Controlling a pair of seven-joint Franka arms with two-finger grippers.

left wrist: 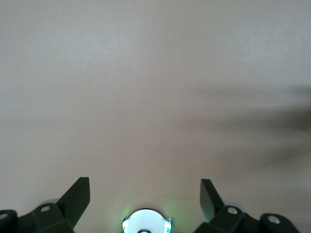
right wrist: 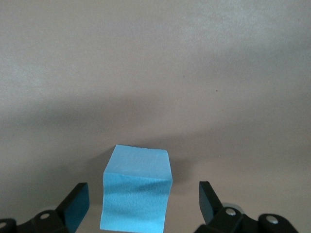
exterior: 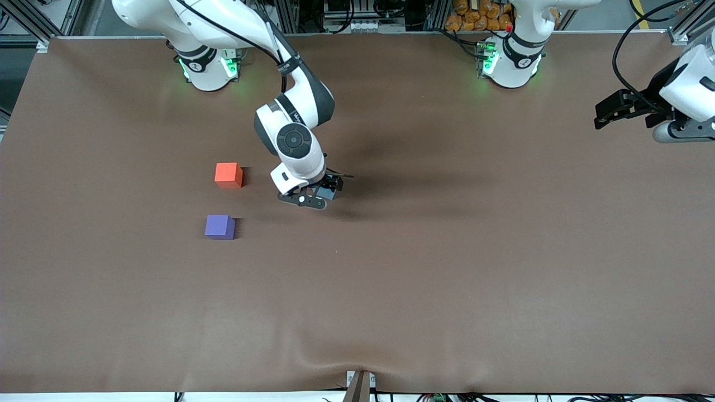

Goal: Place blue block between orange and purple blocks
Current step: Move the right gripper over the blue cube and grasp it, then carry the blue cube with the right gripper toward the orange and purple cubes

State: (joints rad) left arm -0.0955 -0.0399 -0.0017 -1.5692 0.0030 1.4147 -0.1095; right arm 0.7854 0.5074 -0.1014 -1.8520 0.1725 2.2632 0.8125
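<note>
Purple block lies nearest the camera, orange block just farther; you count one of each, plus one blue block on the surface between the right tool's open fingers. Centre, then close squarely. Left tool waits open over its table end.

**Colours on the brown desk**

The desk is a plain, matte brown with no pattern. The orange block is bright orange-red, its top face lighter than its sides. The purple block is violet, likewise one flat colour. The blue block is light sky-blue, paler on top. The right pincer and the left pincer are black on white arms; green lights glow at both bases.
</note>
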